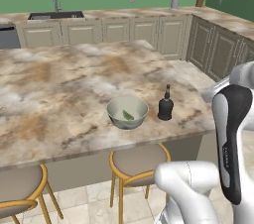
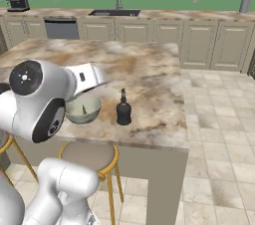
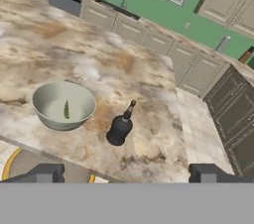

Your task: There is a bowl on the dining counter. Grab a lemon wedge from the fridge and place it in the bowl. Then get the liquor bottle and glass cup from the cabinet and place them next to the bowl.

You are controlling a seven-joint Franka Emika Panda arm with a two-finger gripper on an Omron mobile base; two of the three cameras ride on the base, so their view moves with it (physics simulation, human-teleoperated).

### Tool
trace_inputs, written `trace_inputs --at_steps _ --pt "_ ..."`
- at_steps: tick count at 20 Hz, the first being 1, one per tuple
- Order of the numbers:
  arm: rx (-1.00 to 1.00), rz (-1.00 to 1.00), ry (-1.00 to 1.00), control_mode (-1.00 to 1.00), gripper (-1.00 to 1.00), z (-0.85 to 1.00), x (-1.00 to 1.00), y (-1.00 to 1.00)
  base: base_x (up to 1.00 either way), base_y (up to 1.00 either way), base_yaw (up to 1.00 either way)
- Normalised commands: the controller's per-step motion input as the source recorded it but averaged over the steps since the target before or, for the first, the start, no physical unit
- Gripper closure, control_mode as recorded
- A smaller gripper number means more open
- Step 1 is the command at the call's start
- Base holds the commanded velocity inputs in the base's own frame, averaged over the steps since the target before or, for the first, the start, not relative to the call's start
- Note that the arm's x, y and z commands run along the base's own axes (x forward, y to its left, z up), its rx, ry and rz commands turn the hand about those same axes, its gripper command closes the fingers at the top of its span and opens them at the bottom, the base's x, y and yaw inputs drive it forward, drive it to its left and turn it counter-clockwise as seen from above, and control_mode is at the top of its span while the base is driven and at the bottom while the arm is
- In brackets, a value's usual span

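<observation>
A pale green bowl stands near the front edge of the marble dining counter. A small green lemon wedge lies inside it. Just right of the bowl a dark, squat liquor bottle stands upright. My gripper hangs open and empty above the counter's front edge, apart from the bottle, its two finger tips far apart. The glass cup is out of view.
Round stools with yellow frames sit under the counter's front edge. Cabinets and a sink line the far wall. Tiled floor lies to the counter's right.
</observation>
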Motion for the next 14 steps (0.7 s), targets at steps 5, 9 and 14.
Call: trace_inputs --at_steps 5,9,14 --pt "-0.11 -0.23 0.01 -1.0 -1.0 0.14 -0.94 0.01 0.0 0.0 0.0" --pt "-0.07 -0.14 -0.01 -1.0 -1.0 0.0 -0.79 0.05 0.0 0.0 0.0" --pt "-0.01 0.0 0.02 -1.0 -1.0 0.0 -0.08 0.06 0.0 0.0 0.0"
